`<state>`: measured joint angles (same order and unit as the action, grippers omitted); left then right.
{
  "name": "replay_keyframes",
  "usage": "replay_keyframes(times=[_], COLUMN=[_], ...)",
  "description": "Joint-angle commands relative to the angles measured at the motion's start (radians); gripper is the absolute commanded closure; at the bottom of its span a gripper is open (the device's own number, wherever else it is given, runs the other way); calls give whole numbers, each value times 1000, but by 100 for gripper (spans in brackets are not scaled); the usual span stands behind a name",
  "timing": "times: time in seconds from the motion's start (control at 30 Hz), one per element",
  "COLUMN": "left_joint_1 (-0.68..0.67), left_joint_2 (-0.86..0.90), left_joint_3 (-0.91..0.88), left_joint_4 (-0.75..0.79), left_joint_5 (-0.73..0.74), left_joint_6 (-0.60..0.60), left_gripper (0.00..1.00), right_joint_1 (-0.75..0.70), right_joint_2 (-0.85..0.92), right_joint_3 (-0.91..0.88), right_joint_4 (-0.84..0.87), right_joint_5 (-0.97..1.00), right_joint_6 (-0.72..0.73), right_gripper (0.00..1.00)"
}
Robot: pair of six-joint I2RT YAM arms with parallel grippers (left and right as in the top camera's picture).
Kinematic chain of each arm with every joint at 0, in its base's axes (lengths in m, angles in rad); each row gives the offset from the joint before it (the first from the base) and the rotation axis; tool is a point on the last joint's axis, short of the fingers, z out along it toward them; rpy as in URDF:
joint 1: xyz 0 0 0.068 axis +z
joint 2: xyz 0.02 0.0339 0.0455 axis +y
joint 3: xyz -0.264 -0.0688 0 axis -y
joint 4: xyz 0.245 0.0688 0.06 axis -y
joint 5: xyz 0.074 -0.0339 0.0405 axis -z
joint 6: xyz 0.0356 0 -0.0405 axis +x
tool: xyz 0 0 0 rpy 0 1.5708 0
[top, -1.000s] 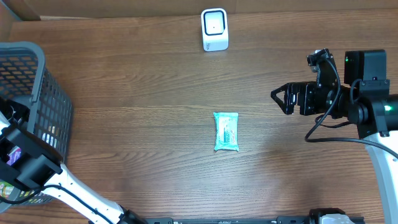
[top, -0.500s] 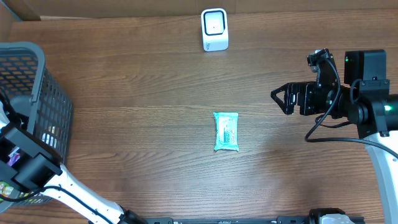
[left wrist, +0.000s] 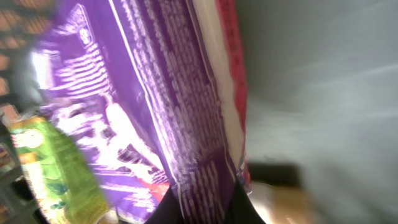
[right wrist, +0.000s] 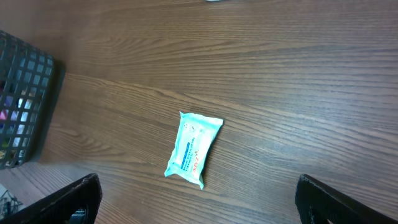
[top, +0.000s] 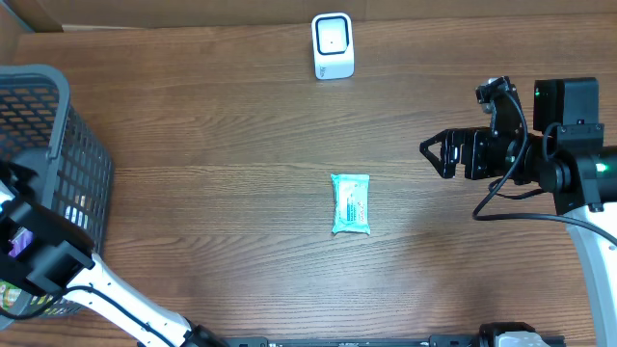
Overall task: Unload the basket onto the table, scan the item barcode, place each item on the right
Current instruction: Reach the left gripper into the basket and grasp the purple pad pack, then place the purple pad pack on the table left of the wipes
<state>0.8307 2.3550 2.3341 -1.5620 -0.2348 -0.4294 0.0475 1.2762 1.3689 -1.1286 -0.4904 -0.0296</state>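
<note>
The left claw (left wrist: 198, 208) is down inside the basket (top: 58, 125) at the left edge of the table, pressed together on the bottom edge of a purple packet (left wrist: 155, 106). In the wrist view the packet's long axis runs straight away from the fingers, and a green packet (left wrist: 56, 168) lies just beside it on its left. Which face carries the barcode cannot be made out, as the print is blurred. The scanner (top: 333, 45) stands at the far edge, about mid-table, so from the basket it lies to the right and farther off, well apart. Carrying the purple packet there would probably mean lifting it over the basket wall first, then sweeping it right and away. The right claw (top: 432, 154) hangs spread wide and empty over the right side of the table, fingers pointing left. A teal packet (top: 351, 203) lies flat on the wood at mid-table, long axis running near to far. It sits to the left of and slightly nearer than the right claw, and almost directly in line with the scanner but well short of it. The right arm is the closer one to both the teal packet and the scanner, while the left arm has the only item in hand.
</note>
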Motion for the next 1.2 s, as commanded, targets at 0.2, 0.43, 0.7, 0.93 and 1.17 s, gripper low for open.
replay_keyframes(times=[0.2, 0.43, 0.7, 0.93, 1.17], left_joint_1=[-82, -274, -718, -1003, -1171], left_joint_2=[-177, -396, -452, -452, -447], left_joint_3=[507, 562, 512, 160, -298], left_joint_4=[-128, -127, -127, -127, -34], left_joint_5=[101, 125, 167, 164, 147], left_joint_6=[28, 72, 191, 128, 40], left_gripper=[96, 96, 95, 96, 96], right_joint_1=[4, 4, 4, 4, 4], right_joint_2=[-6, -6, -6, -6, -6], right_joint_3=[24, 24, 24, 24, 24], right_joint_4=[-2, -3, -4, -3, -3], right_joint_5=[0, 0, 0, 0, 1], right_joint_6=[1, 4, 5, 4, 4], right_gripper=[0, 0, 0, 0, 0])
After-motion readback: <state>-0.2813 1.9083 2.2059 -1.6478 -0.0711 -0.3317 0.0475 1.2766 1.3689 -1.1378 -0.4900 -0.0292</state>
